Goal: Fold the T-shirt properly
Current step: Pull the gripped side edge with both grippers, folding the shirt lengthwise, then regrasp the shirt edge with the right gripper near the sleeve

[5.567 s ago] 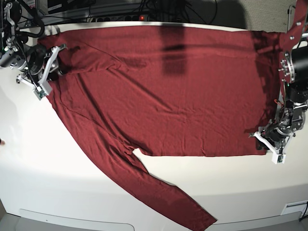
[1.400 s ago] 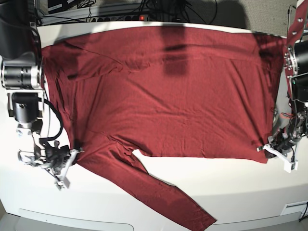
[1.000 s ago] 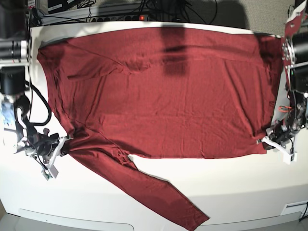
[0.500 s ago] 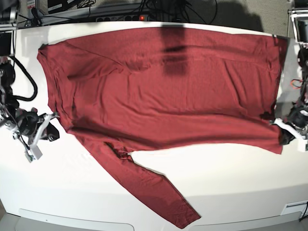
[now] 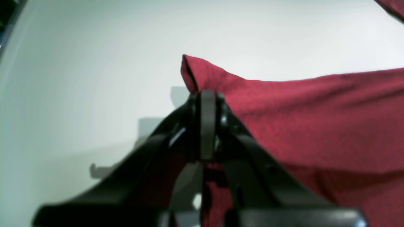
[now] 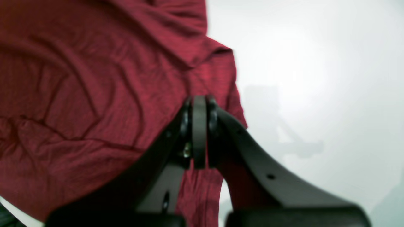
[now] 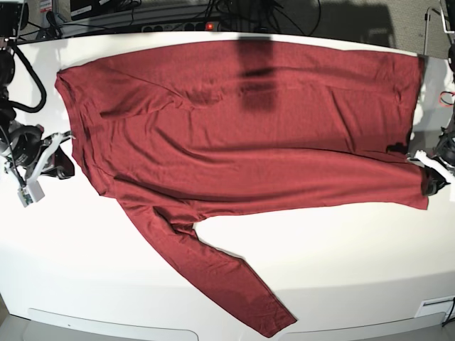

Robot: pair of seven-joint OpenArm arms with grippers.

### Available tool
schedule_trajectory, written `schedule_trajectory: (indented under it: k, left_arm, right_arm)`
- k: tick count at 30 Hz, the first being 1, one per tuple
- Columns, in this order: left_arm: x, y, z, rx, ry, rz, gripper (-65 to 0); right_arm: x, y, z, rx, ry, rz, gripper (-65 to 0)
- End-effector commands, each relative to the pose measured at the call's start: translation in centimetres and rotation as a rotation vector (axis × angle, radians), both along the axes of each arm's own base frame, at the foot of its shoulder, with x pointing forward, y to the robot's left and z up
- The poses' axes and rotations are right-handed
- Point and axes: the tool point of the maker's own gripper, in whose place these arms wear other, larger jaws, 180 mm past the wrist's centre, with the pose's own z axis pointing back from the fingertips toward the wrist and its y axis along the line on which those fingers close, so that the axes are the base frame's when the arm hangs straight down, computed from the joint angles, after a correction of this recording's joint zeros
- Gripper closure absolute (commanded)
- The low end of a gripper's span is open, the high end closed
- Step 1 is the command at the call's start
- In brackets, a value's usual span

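Jaws pinched tight on both sides: the left gripper (image 5: 206, 94) is clamping a corner of the T-shirt (image 7: 242, 142), the right gripper (image 6: 199, 101) is shut on nothing, and the cloth is lying spread across the white table (image 7: 341, 270).

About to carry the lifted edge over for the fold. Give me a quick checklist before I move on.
1. Left claw shut on the T-shirt corner: ok.
2. Right claw shut on the shirt's edge: not ok, it is empty.
3. Lifted edge fairly straight between both claws in the base view: not ok, only the left claw holds the cloth.
4. Loose sleeve tucked in: not ok, it trails toward the table's near edge.
5. Far edge lying flat: ok.
6. How much cloth the left claw holds: cannot tell.
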Motion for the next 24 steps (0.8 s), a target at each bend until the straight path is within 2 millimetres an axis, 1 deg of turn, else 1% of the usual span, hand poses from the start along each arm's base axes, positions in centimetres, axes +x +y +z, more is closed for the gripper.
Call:
schedule_trajectory:
  k: [1,3,4,6,7,8,12,15,19,22,24]
  left_arm:
    - [1.1,0.4,2.5,0.011,-0.082,-0.003,0.0]
    - [1.2,0.2,2.9,0.006,-0.102,-0.004,0.0]
    - [1.3,0.1,3.0,0.004,-0.110,-0.004,0.0]
    - [1.3,0.0,3.0,-0.002,-0.118,-0.003,0.0]
    - [1.3,-0.1,2.9,-0.005,-0.120,-0.003,0.0]
    - [1.3,-0.2,2.9,-0.009,-0.119,-0.002,0.0]
    - [1.3,-0.3,2.8,-0.007,-0.118,-0.003,0.0]
    - [1.3,-0.2,2.8,-0.001,-0.117,-0.003,0.0]
    - [1.3,-0.2,2.8,-0.002,-0.120,-0.003,0.0]
    - [1.3,-0.2,2.8,-0.002,-0.120,-0.003,0.0]
    - [1.3,-0.2,2.8,-0.002,-0.120,-0.003,0.0]
  right_arm:
    - [1.2,0.4,2.0,0.018,-0.071,0.016,0.0]
    - [1.8,1.2,2.1,0.030,-0.097,0.021,0.0]
    - [2.3,1.8,2.0,0.030,-0.110,0.026,-5.3]
    - [3.4,3.1,1.6,0.035,-0.121,0.035,-22.6]
    - [4.0,3.7,1.2,0.035,-0.117,0.041,-27.6]
    - [4.8,4.1,0.7,0.033,-0.108,0.036,-28.9]
    - [8.0,5.2,-1.4,0.046,-0.039,0.001,-28.9]
    - [9.6,5.7,-3.0,0.059,0.053,-0.014,-28.9]
    - [11.8,5.4,-3.4,0.073,0.108,-0.052,-28.9]
    - [13.0,4.9,-3.7,0.049,0.129,-0.075,-28.9]
    - [13.6,4.6,-3.8,0.063,0.141,-0.092,-28.9]
